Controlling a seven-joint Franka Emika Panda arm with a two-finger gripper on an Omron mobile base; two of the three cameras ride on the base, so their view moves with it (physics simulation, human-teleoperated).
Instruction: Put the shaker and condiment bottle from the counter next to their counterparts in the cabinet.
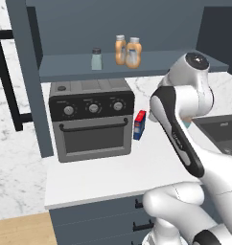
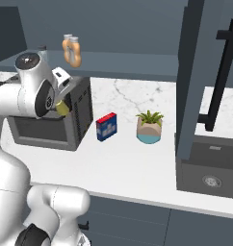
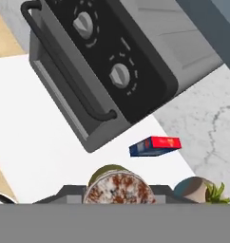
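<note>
Now, pale shaker (image 1: 96, 58): alone at shelf's nine o'clock, space beside it for its twin.
Bottles: both (image 1: 128, 51) paired already.
Gripper (image 2: 60, 106): clamped on olive shaker (image 2: 63, 108), lifted off counter (image 1: 113, 174), likely shelf-bound.

The toaster oven (image 1: 91, 119) blocks the tabletop (image 1: 113, 174) below the cabinet shelf (image 1: 79, 67). Bare shelf lies between the grey-blue shaker (image 1: 96, 59) and the two bottles (image 1: 128, 51). The tabletop in front is open.

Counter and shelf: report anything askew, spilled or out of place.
Nothing stands out. The toaster oven, the red-and-blue box and the potted plant stand upright on the counter; both bottles and the pale shaker stand upright on the cabinet shelf. No spills.
</note>
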